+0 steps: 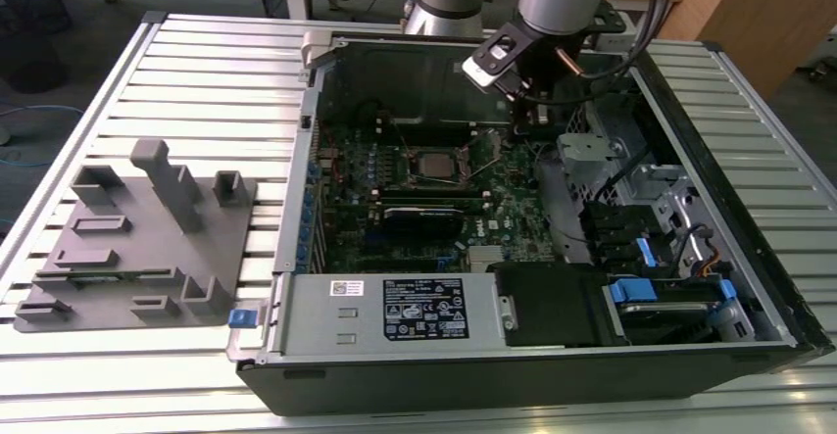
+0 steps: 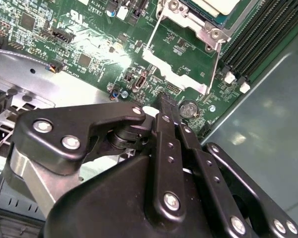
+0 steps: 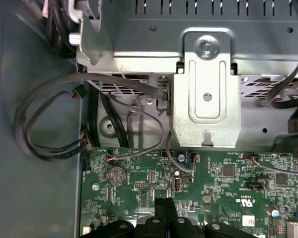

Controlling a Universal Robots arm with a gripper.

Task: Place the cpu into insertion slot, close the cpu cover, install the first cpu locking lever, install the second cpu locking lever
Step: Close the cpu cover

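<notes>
The cpu (image 1: pixel 434 166) lies in the insertion slot (image 1: pixel 416 174) in the middle of the green board, its pale metal top (image 2: pixel 222 7) visible in the second wrist view. The silvery cpu cover (image 2: pixel 201 29) lies around it as a frame. A thin wire lever (image 2: pixel 214 64) runs along one side of the socket and stands clear of the board (image 1: pixel 492 167). My gripper (image 1: pixel 535 113) hangs above the board on the exterior view's right of the socket, apart from it. In both wrist views its black fingers (image 2: pixel 165 106) (image 3: pixel 165 204) are shut, holding nothing.
The open computer case (image 1: pixel 301 258) lies on a slatted metal table (image 1: pixel 196 81). A metal bracket (image 3: pixel 204 94) and looping cables (image 3: pixel 49 119) sit just beyond the fingertips. A coin battery (image 3: pixel 116 174) and memory slots (image 2: pixel 268 34) are nearby. A grey fixture block (image 1: pixel 137 238) stands at the exterior view's left.
</notes>
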